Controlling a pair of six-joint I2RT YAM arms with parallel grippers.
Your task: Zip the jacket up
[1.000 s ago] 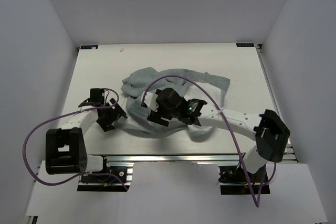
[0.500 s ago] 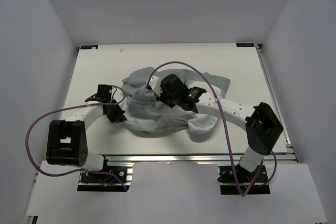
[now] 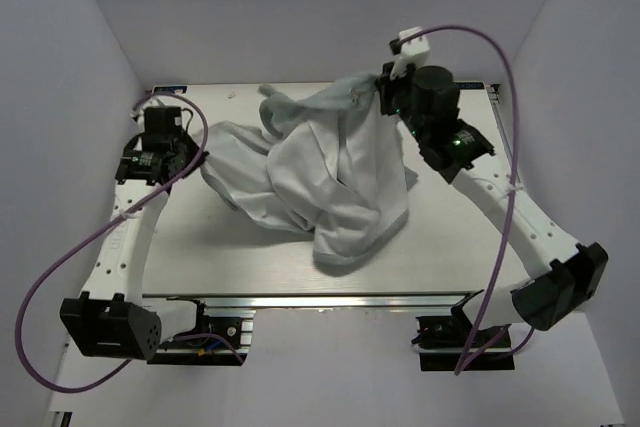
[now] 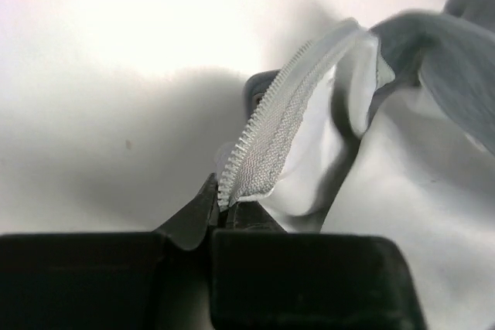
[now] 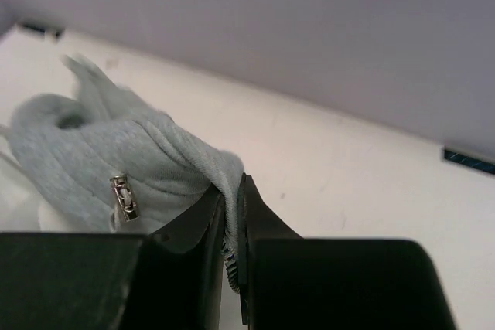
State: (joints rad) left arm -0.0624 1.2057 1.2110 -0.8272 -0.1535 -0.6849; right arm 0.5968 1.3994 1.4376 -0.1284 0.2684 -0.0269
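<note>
We see both arms reaching far out. Our left gripper (image 3: pixel 192 154) is pinched shut on the zipper tape (image 4: pixel 271 133), raised well above the tabletop's (image 3: pixel 455 247) left side. Our right gripper (image 3: pixel 384 90) is clamped on the jacket (image 3: pixel 325 172), held high at the far right — cloth draped between them.

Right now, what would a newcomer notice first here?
The jacket is pulled up in a bunched sheet over the table, held between both arms. The right gripper pinches its grey edge high at the far right, a metal zipper pull showing just beside the grip; the left gripper is shut on the toothed zipper tape at the far left.
</note>
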